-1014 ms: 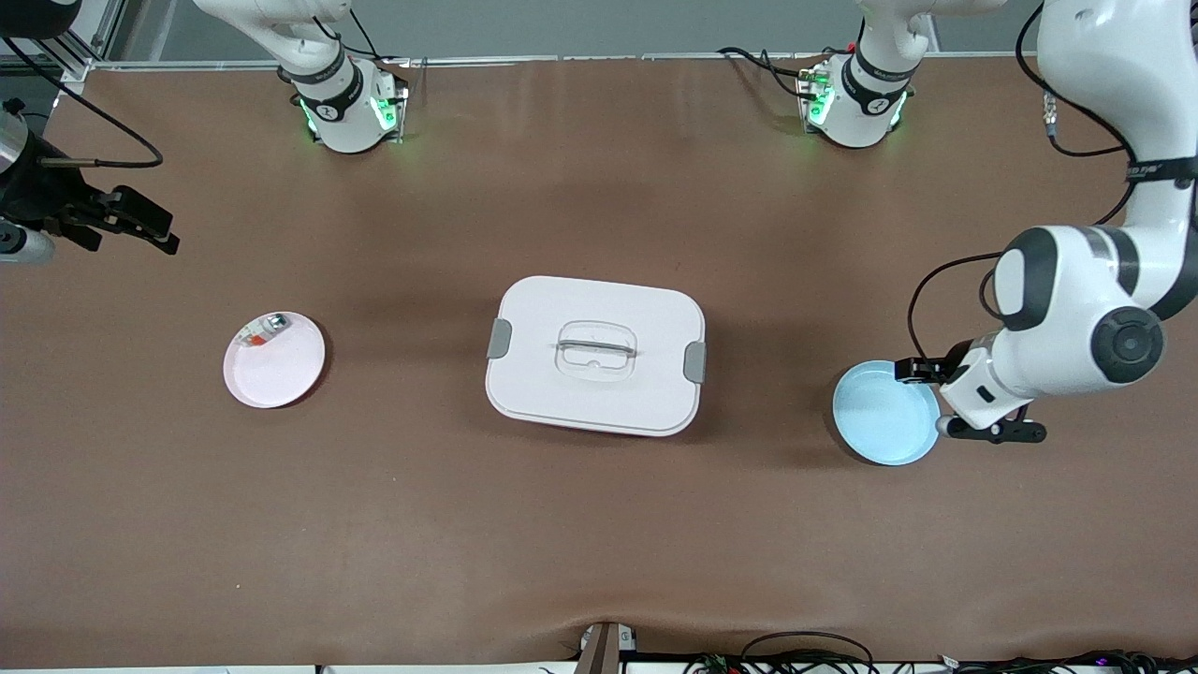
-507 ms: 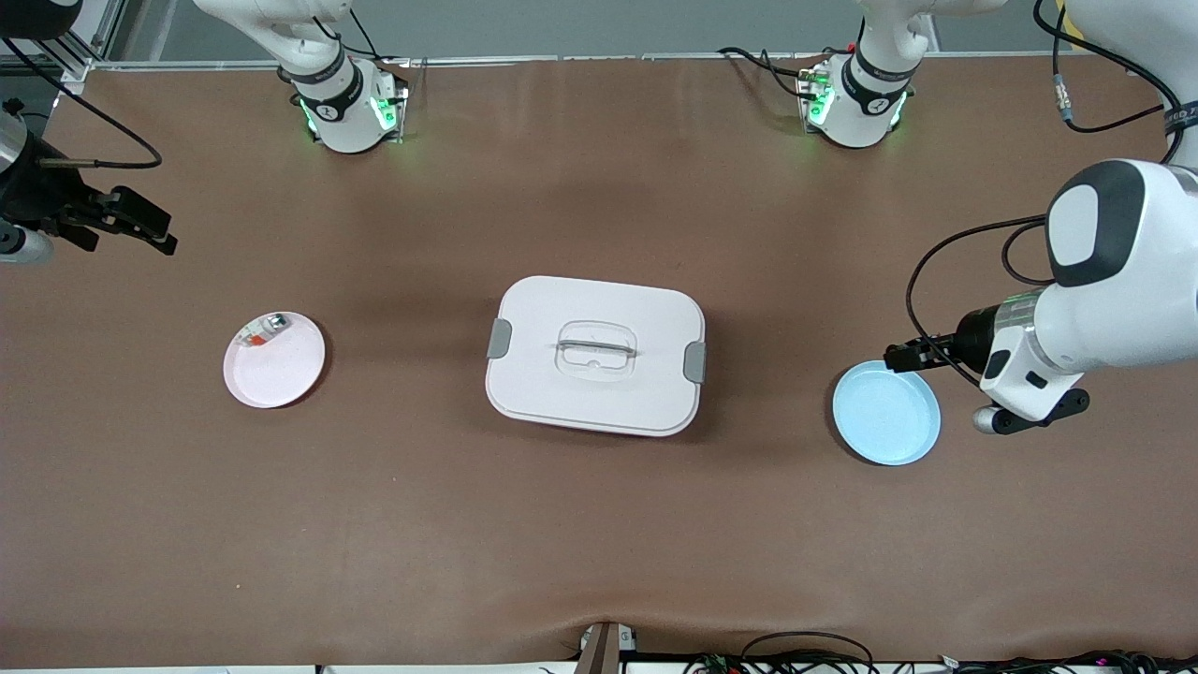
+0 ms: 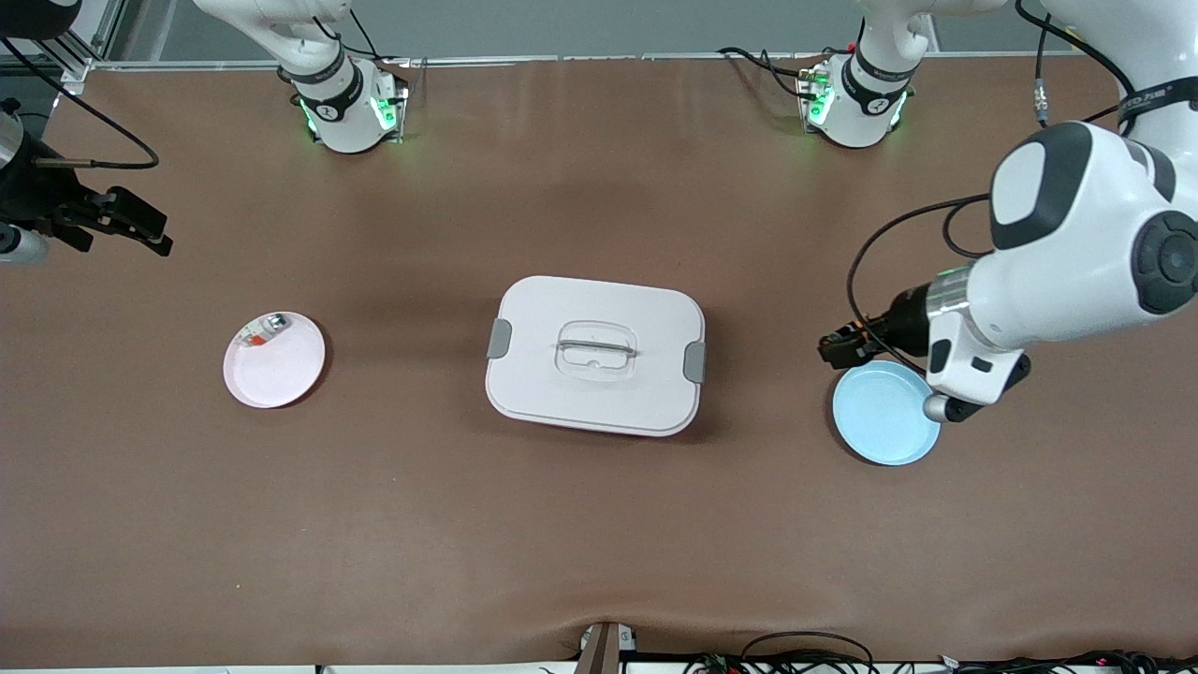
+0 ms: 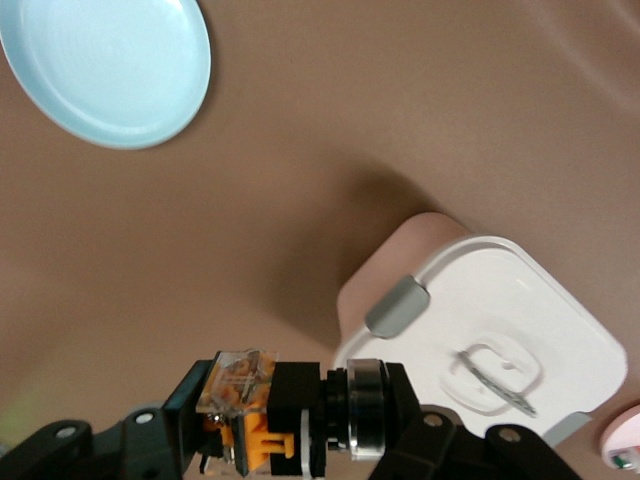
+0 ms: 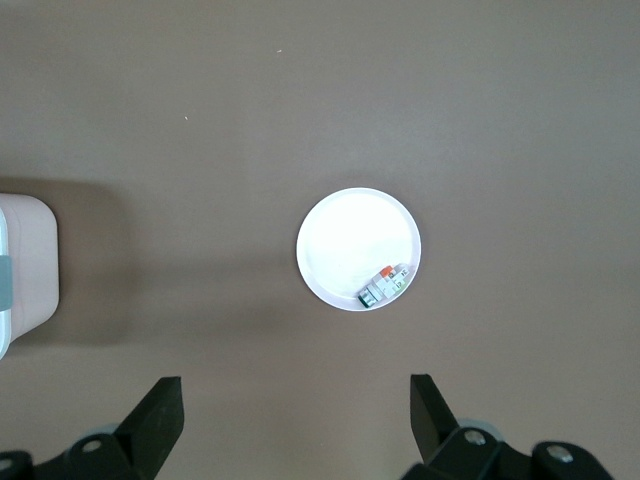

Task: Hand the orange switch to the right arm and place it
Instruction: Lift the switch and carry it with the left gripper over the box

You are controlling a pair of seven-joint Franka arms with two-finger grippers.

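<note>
Gripping orange switch [image 4: 270, 425] btwn left end effector [image 4: 285, 440] fingers

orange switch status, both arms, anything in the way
Left gripper shut on orange switch, over table by blue plate. Right gripper open, waiting near pink plate. White lidded box sits between arms.

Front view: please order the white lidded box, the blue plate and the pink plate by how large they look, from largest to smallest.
1. White lidded box, clearly the largest.
2. Blue plate and pink plate: they look about the same size, so I cannot rank them.
</note>
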